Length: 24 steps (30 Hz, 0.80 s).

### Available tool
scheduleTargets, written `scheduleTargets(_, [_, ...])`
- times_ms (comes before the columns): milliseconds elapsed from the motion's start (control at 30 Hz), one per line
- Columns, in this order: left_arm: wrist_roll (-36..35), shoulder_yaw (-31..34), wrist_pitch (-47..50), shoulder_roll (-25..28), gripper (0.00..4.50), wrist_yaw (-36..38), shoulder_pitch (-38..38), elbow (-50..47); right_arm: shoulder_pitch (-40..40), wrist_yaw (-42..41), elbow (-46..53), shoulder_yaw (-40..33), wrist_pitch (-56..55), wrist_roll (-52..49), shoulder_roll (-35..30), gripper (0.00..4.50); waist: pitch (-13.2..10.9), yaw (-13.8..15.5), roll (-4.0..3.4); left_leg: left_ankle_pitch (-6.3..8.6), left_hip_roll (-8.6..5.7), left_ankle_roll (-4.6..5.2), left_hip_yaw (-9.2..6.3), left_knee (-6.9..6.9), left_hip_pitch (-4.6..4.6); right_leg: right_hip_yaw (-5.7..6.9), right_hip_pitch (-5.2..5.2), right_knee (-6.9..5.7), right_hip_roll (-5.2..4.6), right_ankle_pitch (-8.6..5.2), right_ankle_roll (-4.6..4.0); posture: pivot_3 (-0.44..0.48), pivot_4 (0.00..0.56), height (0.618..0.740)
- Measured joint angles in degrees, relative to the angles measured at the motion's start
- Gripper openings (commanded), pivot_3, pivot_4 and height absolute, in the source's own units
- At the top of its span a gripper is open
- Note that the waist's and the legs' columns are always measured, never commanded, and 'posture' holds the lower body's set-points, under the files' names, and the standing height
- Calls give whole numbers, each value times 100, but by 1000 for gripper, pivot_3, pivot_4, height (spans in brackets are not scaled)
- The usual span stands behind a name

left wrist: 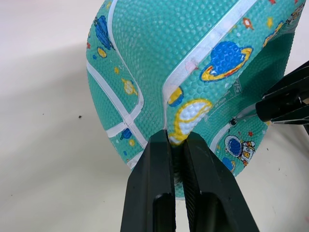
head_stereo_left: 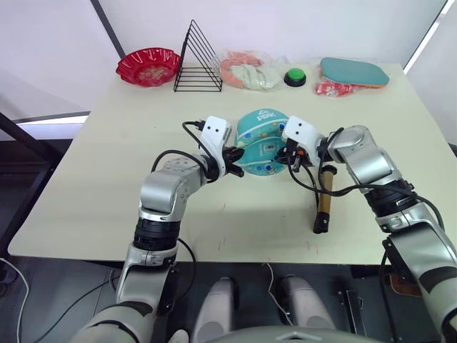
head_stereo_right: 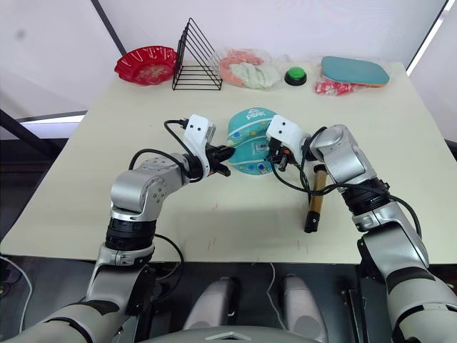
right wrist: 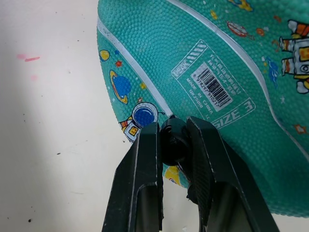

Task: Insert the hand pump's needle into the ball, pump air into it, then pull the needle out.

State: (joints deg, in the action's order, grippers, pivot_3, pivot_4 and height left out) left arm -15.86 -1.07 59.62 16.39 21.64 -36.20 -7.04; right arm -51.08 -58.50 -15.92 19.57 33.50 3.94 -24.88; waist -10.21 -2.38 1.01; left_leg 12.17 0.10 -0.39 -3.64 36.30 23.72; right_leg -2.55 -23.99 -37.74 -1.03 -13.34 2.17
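Observation:
The teal ball (head_stereo_left: 260, 136), partly flat, lies at the table's middle. My left gripper (left wrist: 176, 137) is shut on a fold of its rim on the ball's left side. On the ball's right side, below the white barcode label (right wrist: 212, 82), my right gripper (right wrist: 173, 126) is shut on the needle's black fitting (right wrist: 173, 142). The thin needle (left wrist: 245, 113) points at a small dark hole in the ball and its tip touches there; how deep it sits I cannot tell. The gold hand pump (head_stereo_left: 325, 200) lies on the table right of the ball, and its black hose (head_stereo_left: 305, 179) loops up to my right gripper.
Along the table's far edge stand a red bowl (head_stereo_left: 148, 66), a black wire rack (head_stereo_left: 198, 61), a clear bag of items (head_stereo_left: 246, 71), a green button (head_stereo_left: 295, 76) and a teal paddle (head_stereo_left: 355, 71) over a red packet (head_stereo_left: 332, 88).

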Motion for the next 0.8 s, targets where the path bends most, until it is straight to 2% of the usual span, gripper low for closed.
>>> scheduleTargets(67, [-1,-1,0,0,0,-8,0,0,-2,6,2,18,-14,25,-5,270,0,0,0,0,0,0,1,1,0,-1,0,-1,0,0,0,0,150,740])
scheduleTargets(200, [-5,7,9,1,0,-36,0,1,-15,127,361,437,-75,431,17,270,0,-17,0,0,1,0,5,2,-6,-5,0,-10,4,0,0,0,150,740])
scheduleTargets(433, [-3,27,30,17,0,-101,19,5,-287,335,403,1118,18,1206,233,269,2,-58,2,-4,5,-6,11,13,-17,-9,2,-21,14,5,-7,0,150,740])
scheduleTargets(800, [11,60,125,15,0,-256,85,4,-674,408,-497,1404,-154,1710,714,269,8,-172,11,-4,12,-5,24,12,-98,-30,67,-25,27,-2,7,0,150,740])
